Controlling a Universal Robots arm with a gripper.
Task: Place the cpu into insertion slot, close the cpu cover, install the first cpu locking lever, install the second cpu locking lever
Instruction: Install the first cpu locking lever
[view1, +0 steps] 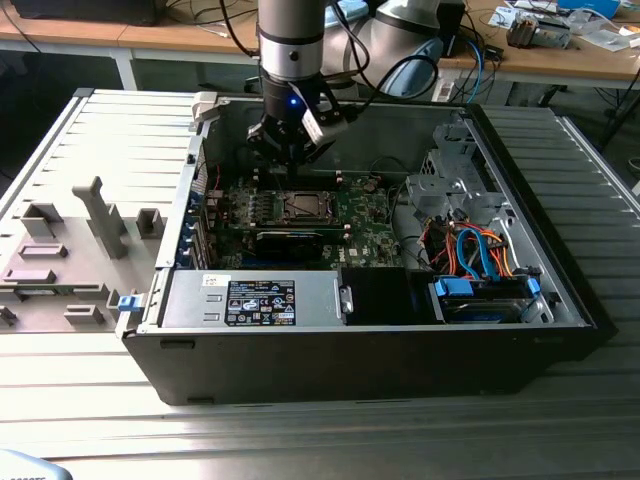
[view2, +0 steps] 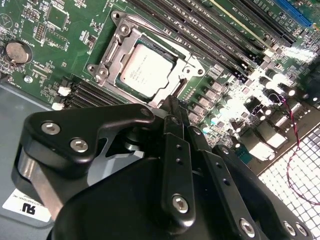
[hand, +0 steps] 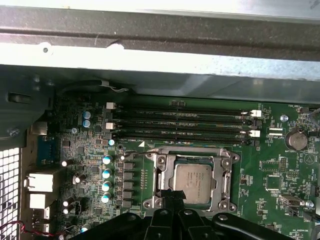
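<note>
The cpu (view2: 146, 70) lies flat in the insertion slot (hand: 192, 152), silver-grey top up, on the green board inside the open computer case. The cpu cover (view2: 119, 52) lies down around it as a silvery frame, its opening showing the chip. My gripper (view2: 172, 102) hovers at one edge of the socket, black fingers (hand: 172, 196) pressed together, with nothing visible between them. In the exterior view the gripper (view1: 290, 160) hangs just behind the socket (view1: 303, 207), over the board. In the first wrist view the cpu (hand: 194, 181) sits right beside the fingertips.
Long memory slots (hand: 180, 122) run beside the socket, and the case's metal wall (hand: 150, 65) rises behind them. A power supply (view1: 255, 300) and blue and orange cables (view1: 470, 250) fill the case front. A grey fixture tray (view1: 70, 250) sits on the exterior view's left.
</note>
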